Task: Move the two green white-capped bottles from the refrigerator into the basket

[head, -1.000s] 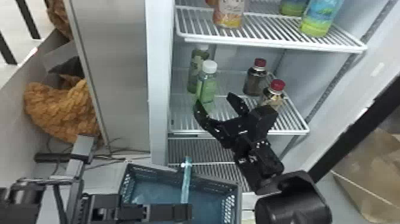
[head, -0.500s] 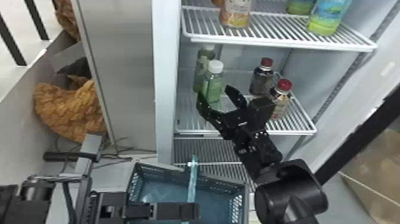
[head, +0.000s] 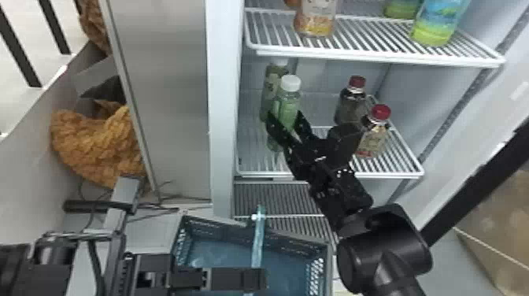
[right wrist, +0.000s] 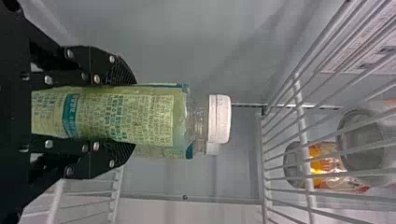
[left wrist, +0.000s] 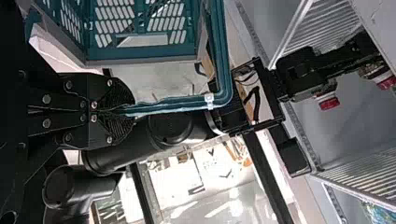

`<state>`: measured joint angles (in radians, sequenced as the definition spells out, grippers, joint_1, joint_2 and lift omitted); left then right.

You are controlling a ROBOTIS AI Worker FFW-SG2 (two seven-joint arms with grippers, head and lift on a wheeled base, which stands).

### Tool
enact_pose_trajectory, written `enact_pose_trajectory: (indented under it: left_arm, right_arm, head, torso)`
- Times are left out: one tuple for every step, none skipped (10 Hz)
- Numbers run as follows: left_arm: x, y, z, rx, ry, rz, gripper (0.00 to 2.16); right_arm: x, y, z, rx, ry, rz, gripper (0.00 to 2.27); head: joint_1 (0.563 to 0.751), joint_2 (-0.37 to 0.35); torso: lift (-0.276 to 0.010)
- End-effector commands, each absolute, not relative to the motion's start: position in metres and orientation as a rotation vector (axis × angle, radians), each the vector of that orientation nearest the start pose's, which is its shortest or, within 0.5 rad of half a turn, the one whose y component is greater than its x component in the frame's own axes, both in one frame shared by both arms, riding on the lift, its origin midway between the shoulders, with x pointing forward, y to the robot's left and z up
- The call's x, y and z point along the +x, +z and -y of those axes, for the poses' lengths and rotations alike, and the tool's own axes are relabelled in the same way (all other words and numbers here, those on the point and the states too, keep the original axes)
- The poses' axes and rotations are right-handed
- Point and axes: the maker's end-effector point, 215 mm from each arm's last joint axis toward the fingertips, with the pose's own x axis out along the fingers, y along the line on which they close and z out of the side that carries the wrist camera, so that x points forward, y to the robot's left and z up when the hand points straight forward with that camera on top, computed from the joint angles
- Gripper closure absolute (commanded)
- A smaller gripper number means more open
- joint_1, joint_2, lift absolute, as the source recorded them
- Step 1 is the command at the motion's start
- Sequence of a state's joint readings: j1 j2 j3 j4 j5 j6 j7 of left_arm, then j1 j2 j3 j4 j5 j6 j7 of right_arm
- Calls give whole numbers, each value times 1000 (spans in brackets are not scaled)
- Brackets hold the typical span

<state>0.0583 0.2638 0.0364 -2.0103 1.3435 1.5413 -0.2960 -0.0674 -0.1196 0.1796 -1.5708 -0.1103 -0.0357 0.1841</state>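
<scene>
Holding the handle (left wrist: 177, 103) of the basket (head: 215, 226), my left gripper (left wrist: 125, 110) is narrow. Beyond it, my right gripper (right wrist: 133, 114), spread wide a moment ago, has narrowed onto the front bottle (head: 290, 104), a finger against either side; the white-capped bottle stands upright on the shelf (head: 393, 174). This change likely marks the grasp, leaving lift and transfer to the basket. Just behind stands the rear bottle (head: 272, 84), likewise white-capped and upright; a careless withdrawal could knock it. Both bottles are therefore yet to be moved.
</scene>
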Motion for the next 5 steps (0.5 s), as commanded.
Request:
enact_pose_trajectory:
  left_arm:
    - [290, -316, -8, -778, -1241, -1015, 1161]
    - [290, -315, -8, -777, -1244, -1013, 1161]
    - [290, -315, -8, -777, -1244, -1013, 1161]
    - [289, -314, -7, -778, -1246, -1012, 1161]
    - [288, -314, -7, -782, -1248, -1013, 1161]
  right_arm:
    - [595, -287, 123, -9, 365, 119, 894]
    - [591, -277, 124, -2, 364, 142, 894]
    - [584, -267, 125, 6, 364, 162, 894]
    - [576, -258, 127, 13, 370, 178, 894]
    - [566, -258, 126, 14, 388, 161, 894]
  head:
    - [695, -146]
    - [695, -146]
    - [695, -145]
    - [695, -148]
    - [695, -151]
  torso:
    - [-263]
    - [-263]
    - [-263]
    - [-263]
    - [-263]
